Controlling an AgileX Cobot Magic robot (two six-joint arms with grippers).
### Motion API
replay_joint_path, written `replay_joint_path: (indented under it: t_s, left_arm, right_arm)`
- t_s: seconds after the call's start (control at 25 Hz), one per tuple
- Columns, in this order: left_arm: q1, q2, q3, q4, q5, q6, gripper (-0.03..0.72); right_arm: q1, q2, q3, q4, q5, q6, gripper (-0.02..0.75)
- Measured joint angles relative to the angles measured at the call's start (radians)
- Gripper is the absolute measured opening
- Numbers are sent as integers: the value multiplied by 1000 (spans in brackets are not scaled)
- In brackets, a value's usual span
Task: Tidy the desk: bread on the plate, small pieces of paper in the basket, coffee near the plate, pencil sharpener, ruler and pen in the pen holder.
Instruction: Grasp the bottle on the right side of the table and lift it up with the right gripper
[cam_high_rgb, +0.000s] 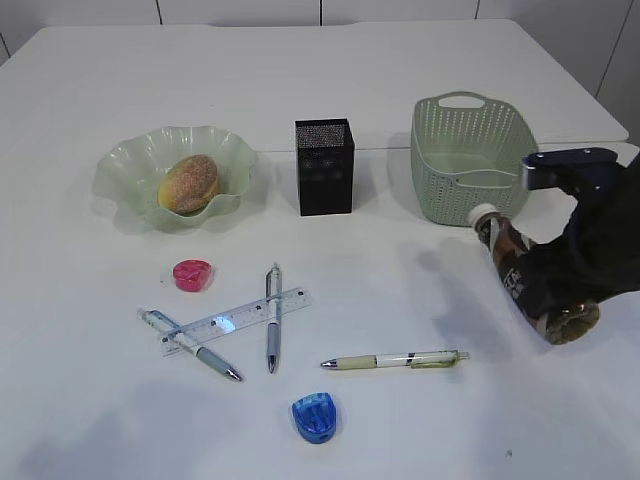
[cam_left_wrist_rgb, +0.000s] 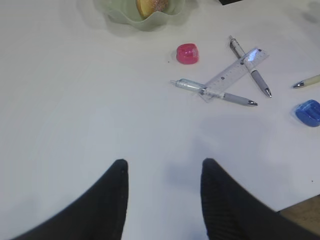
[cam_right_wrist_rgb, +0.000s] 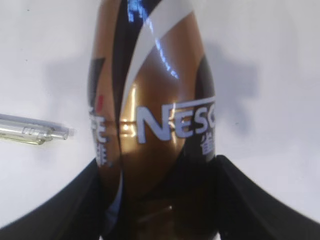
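My right gripper (cam_high_rgb: 556, 285) (cam_right_wrist_rgb: 157, 170) is shut on the lower body of the brown coffee (cam_high_rgb: 512, 262) (cam_right_wrist_rgb: 155, 100) bottle, which is tilted with its white cap toward the basket (cam_high_rgb: 470, 160). The bread (cam_high_rgb: 188, 183) lies in the wavy green plate (cam_high_rgb: 120, 160). On the desk lie a clear ruler (cam_high_rgb: 240, 320) across two pens (cam_high_rgb: 190, 345) (cam_high_rgb: 272, 318), a third pen (cam_high_rgb: 395, 360), a pink pencil sharpener (cam_high_rgb: 192, 274) and a blue one (cam_high_rgb: 314, 417). The black mesh pen holder (cam_high_rgb: 324, 166) stands mid-desk. My left gripper (cam_left_wrist_rgb: 165, 167) is open over bare desk. No small pieces of paper show.
In the left wrist view the plate (cam_left_wrist_rgb: 125, 17) and pink sharpener (cam_left_wrist_rgb: 187, 53) lie ahead, with the ruler (cam_left_wrist_rgb: 235, 72) and blue sharpener (cam_left_wrist_rgb: 308, 112) to the right. The desk's edge shows at the lower right corner there. A pen (cam_right_wrist_rgb: 32, 130) lies left of the bottle.
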Motion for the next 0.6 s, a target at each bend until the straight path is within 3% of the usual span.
replay_joint_path:
  t_s: [0.28,0.6]
  left_arm:
    - [0,0,0,-57,-52,0,330]
    - [0,0,0,-164,-160,0,329]
  right_arm:
    - [0,-79,2,49,6,-11,468]
    - [0,-174,2,228,19,-169,468]
